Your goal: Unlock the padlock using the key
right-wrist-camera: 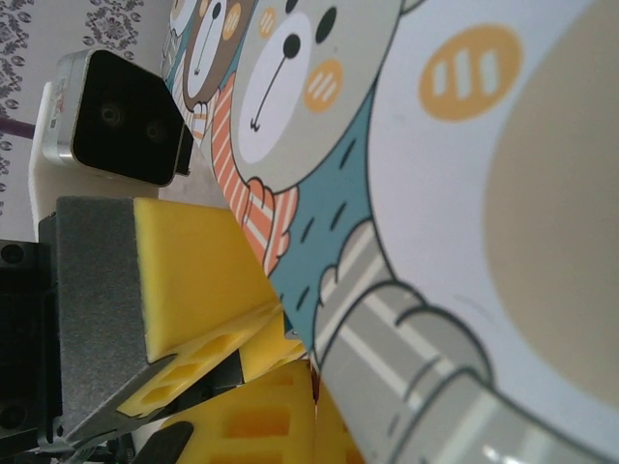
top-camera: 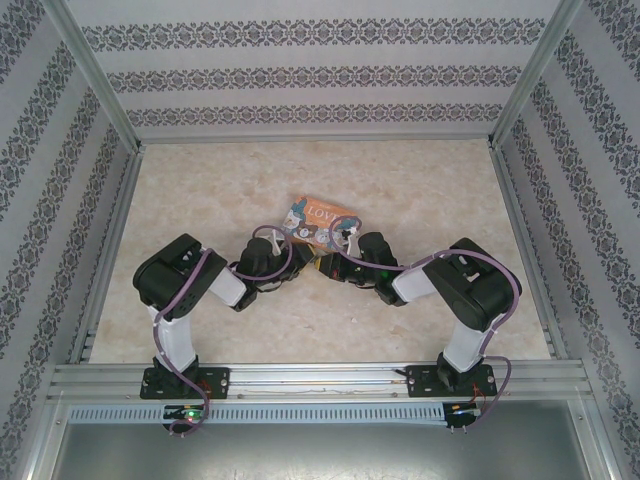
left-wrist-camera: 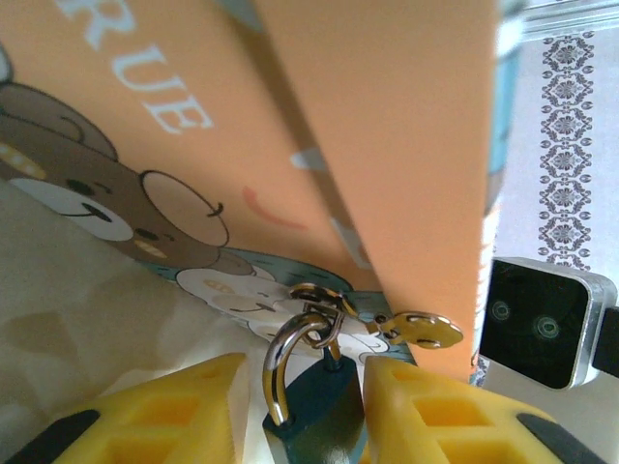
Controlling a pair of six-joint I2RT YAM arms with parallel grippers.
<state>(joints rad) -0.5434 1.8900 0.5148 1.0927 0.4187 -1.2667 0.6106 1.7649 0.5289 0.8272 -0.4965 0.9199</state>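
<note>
Tabletop [top-camera: 200, 200]: marbled, carrying your illustrated box [top-camera: 322, 220], contents hidden.
Left jaws: flanking the padlock [left-wrist-camera: 319, 411]; you cannot tell if clamped.
Right jaws: together beside the box.

Padlock [left-wrist-camera: 324, 406] has a teal-blue body and a shiny silver shackle. Key [left-wrist-camera: 423, 330] is pale brassy silver. Box [left-wrist-camera: 387, 145] is orange with white letters and cartoon bears in brown, grey and teal. Left gripper [left-wrist-camera: 305, 387] jaws are yellow. Desk [top-camera: 400, 190] is beige marble. Walls [top-camera: 300, 75] are white with dark ornamental bands.
</note>
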